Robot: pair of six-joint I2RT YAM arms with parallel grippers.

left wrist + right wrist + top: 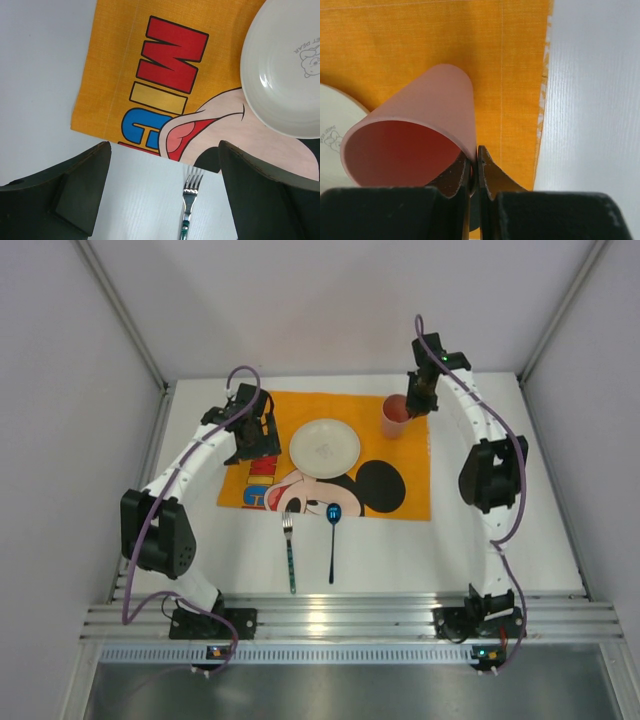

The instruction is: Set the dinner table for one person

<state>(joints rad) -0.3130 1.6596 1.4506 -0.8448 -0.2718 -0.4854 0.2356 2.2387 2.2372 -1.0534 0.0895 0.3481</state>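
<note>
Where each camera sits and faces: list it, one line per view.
Top external: above, behind the bases, looking down on the dinner table; left arm, right arm whole.
Left wrist: on the left arm, looking down at placemat, plate, fork; open left gripper shows.
Right wrist: looking down at pink cup pinched by right gripper.
Shared: both wrist views show the plate.

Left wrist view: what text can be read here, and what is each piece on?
"MIC": large letters on the orange placemat: red M, yellow I, blue C partly covered by the mouse's face; later letters hidden.
"T DEAR": small grey print on the white plate, beside a bear drawing; its start is cut off by the frame edge.
</note>
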